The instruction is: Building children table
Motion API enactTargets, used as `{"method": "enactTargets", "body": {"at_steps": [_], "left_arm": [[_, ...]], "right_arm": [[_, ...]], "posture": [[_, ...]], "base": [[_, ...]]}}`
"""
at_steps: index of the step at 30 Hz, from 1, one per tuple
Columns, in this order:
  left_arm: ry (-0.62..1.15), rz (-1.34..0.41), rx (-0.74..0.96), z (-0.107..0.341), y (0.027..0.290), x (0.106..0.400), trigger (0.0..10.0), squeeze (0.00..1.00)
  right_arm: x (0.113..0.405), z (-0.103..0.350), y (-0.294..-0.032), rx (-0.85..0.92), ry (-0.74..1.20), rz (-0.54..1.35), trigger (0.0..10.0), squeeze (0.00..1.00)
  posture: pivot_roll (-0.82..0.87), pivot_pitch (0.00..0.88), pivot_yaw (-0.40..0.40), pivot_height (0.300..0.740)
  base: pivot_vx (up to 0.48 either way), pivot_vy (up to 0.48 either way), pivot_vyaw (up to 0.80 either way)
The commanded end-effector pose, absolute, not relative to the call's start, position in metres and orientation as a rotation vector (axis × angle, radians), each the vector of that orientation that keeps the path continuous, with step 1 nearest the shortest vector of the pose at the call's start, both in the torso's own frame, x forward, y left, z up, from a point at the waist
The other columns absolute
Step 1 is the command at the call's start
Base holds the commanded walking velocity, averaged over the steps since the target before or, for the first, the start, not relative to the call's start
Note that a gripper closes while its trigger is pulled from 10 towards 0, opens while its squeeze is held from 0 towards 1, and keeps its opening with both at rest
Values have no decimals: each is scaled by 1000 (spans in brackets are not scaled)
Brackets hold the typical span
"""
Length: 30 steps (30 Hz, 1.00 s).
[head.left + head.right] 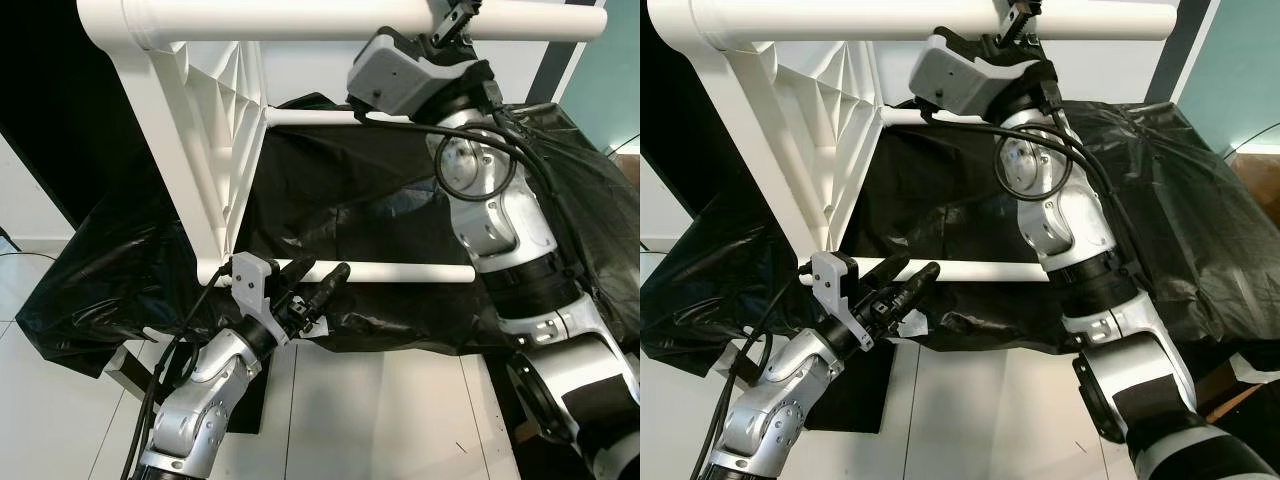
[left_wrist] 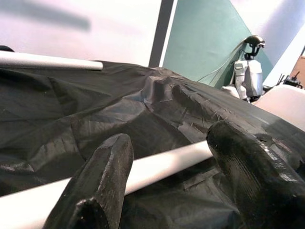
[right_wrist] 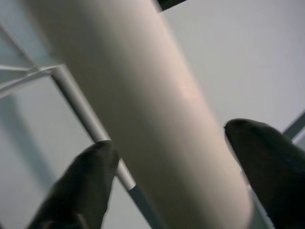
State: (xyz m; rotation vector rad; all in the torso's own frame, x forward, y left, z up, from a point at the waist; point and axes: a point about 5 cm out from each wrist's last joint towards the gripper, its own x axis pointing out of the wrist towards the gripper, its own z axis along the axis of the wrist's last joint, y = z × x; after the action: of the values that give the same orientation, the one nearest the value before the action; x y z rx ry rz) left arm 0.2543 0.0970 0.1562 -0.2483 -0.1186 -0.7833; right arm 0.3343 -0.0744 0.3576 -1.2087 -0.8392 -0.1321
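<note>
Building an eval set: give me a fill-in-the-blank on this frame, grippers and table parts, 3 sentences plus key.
1. The right gripper has its fingers on either side of the thick white ____ at the top of the table frame.
2. The left gripper reaches to the thin white rod, which lies over a ____ plastic sheet.
3. In the left wrist view the thin rod passes ____ the two black fingers.

Missing words: tube; black; between

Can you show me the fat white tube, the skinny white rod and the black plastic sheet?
Thick white tube (image 1: 300, 18), left eye view, middle.
Thin white rod (image 1: 410, 271), left eye view, bare stretch.
Crinkly black plastic sheet (image 1: 1180, 200), right eye view, upper right.
</note>
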Motion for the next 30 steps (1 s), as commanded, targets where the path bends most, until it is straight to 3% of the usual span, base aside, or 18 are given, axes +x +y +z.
{"method": "enactTargets", "body": {"at_steps": [1, 14, 15, 25, 30], "left_arm": [[-122, -824, -237, 155, 95, 254, 10000, 0], [-114, -821, -251, 153, 94, 252, 10000, 0], [-110, -827, -255, 153, 92, 252, 10000, 0], [-107, -850, -268, 154, 86, 254, 10000, 0], [-111, -858, -269, 156, 85, 255, 10000, 0]], "right_arm": [[336, 361, -70, -1218, -812, -95, 0, 0], [326, 356, -89, -1025, -642, -73, 0, 0], [321, 361, -100, -872, -623, -110, 10000, 0], [301, 393, -136, -353, -693, -273, 10000, 0], [299, 396, -151, -288, -698, -324, 10000, 0]], "posture": [[-96, 0, 17, 740], [-115, 0, 27, 740], [-125, 0, 34, 740], [-148, 0, 53, 740], [-147, 0, 55, 740]], "base": [[0, 0, 0], [0, 0, 0], [0, 0, 0], [0, 0, 0], [0, 0, 0]]}}
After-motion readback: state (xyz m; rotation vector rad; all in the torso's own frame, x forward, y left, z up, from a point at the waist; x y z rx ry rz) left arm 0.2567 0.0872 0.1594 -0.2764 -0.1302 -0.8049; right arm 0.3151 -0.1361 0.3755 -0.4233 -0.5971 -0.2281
